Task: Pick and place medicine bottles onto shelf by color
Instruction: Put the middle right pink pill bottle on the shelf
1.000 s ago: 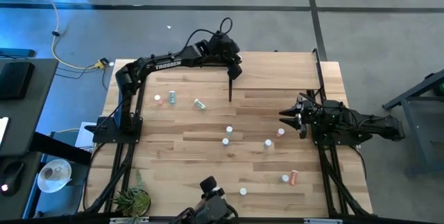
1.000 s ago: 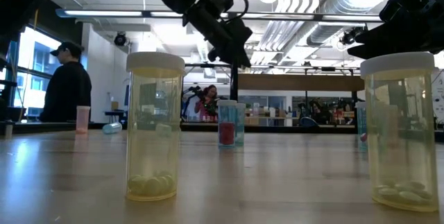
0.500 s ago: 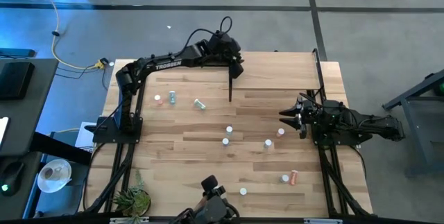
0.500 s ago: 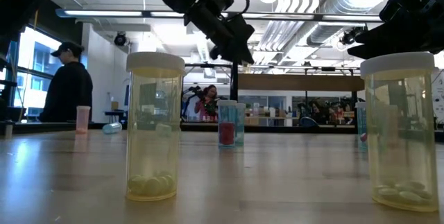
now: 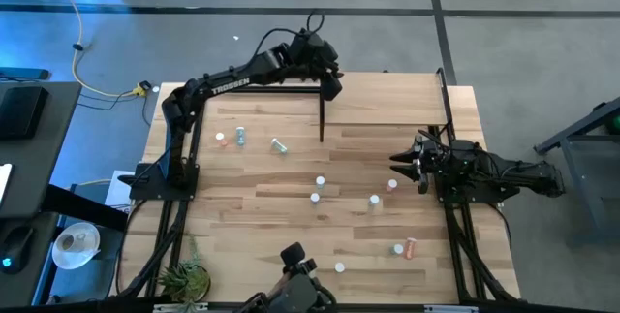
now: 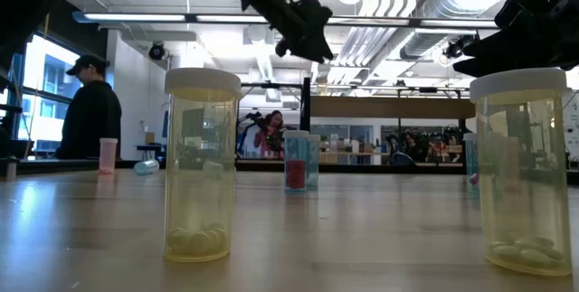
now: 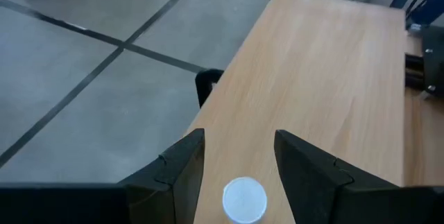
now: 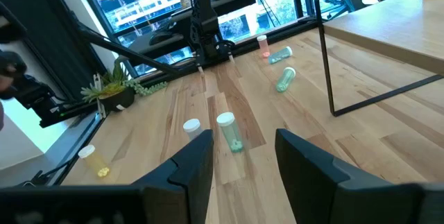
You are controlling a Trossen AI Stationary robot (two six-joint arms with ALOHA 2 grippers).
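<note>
The shelf [image 5: 387, 100] is a pale panel on dark posts at the table's far side. My left gripper [image 7: 239, 135] hovers open over the shelf's left end [image 5: 332, 88]. Below it one medicine bottle stands upright on the shelf, only its white cap [image 7: 244, 200] showing, between the two fingers and clear of both. Other medicine bottles stand on the tabletop: a pink one [image 5: 221, 140] at left with a teal one [image 5: 240, 136] lying beside it, several near the middle [image 5: 315, 198]. My right gripper [image 5: 395, 163] waits open at the table's right side, with nothing between its fingers [image 8: 243, 141].
A teal bottle [image 5: 279, 145] lies on its side left of the shelf post [image 5: 321, 124]. Another bottle [image 5: 411, 246] lies near the front right. Two yellow bottles [image 6: 201, 165] [image 6: 523, 170] stand close to the low camera. A small plant [image 5: 184, 276] sits at the front left corner.
My left gripper has risen straight up from the shelf's left end. The right arm has kept still.
</note>
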